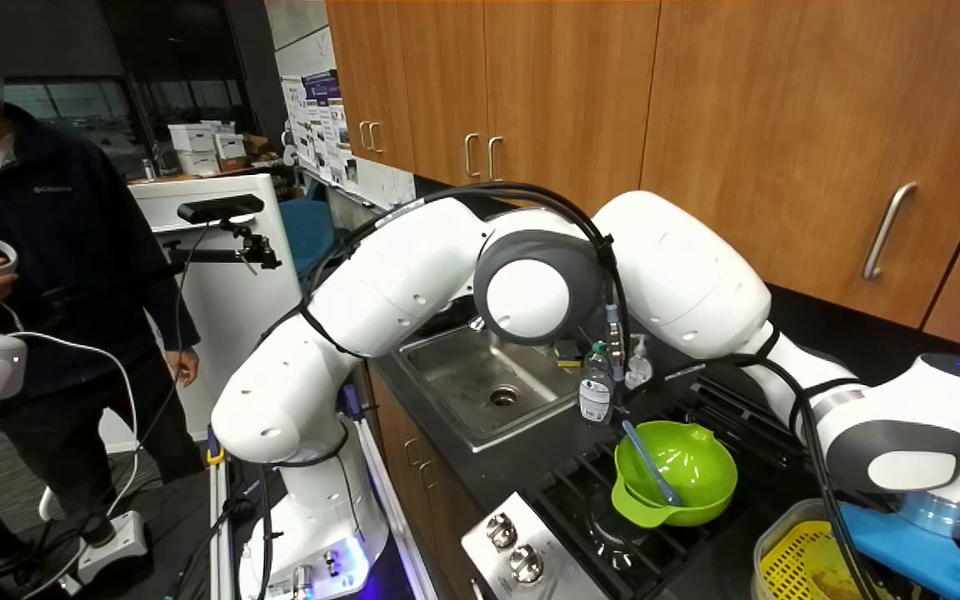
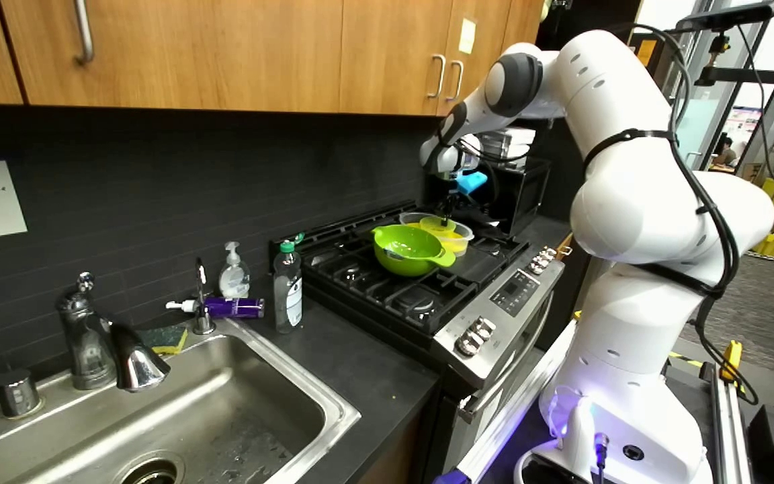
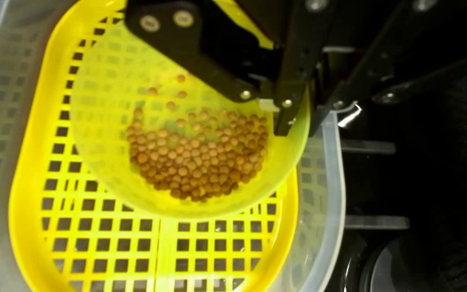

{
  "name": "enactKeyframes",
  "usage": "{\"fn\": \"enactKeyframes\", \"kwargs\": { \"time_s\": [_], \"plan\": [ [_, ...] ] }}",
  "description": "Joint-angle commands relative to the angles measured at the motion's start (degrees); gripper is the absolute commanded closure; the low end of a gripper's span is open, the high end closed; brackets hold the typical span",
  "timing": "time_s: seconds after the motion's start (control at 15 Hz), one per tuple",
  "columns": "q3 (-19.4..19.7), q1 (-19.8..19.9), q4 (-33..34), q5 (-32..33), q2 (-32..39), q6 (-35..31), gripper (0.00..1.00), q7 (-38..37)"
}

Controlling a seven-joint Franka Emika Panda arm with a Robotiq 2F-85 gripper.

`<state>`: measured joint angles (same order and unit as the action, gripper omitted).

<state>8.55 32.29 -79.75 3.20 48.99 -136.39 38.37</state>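
We've got the pincer (image 3: 300,121) clamped on the translucent bowl (image 3: 103,138), right-hand rim in the wrist view, over the yellow basket (image 3: 28,194), and we'd best hold it level so the small brown balls (image 3: 201,160) don't spill

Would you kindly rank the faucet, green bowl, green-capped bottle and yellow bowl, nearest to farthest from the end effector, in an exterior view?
1. Yellow bowl: rim clamped in the end effector.
2. Green bowl: on the stove.
3. Green-capped bottle: between stove and sink.
4. Faucet: at the sink's back edge.
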Motion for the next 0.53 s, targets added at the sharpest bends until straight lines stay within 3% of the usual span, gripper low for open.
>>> {"fn": "enactKeyframes", "kwargs": {
  "time_s": [0.0,0.47],
  "plan": [
    [2.2,-1.5,-5.0,1.4,-3.3,-1.0,0.98,-3.2],
    [4.4,-2.5,-12.9,3.1,-8.3,-5.3,0.98,-8.8]
  ]
}}
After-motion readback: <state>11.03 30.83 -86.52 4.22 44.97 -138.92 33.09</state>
